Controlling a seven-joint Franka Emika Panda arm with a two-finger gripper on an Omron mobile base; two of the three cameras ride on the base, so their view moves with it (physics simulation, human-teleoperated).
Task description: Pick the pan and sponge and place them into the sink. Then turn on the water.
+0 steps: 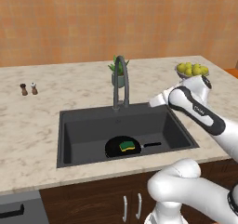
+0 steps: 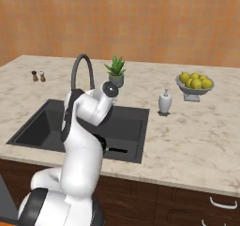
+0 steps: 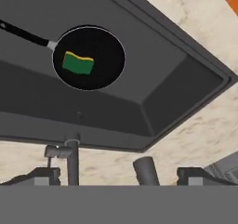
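In the sink (image 1: 74,125) the pan (image 1: 116,149) already holds the sponge (image 1: 126,146) (nice). Gripper (image 3: 118,177) spread wide, empty; I'd approach the faucet (image 1: 120,81) handle squarely before nudging.

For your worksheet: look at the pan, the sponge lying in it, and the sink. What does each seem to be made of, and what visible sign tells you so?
Pan: probably coated metal; uniformly matte black, thin rim, slim handle.
Sponge: likely soft foam; yellow block under a green scouring layer, wavy edge in the hand view.
Sink: could be composite or coated metal; flat dark grey walls without shine, so the look leaves it open.
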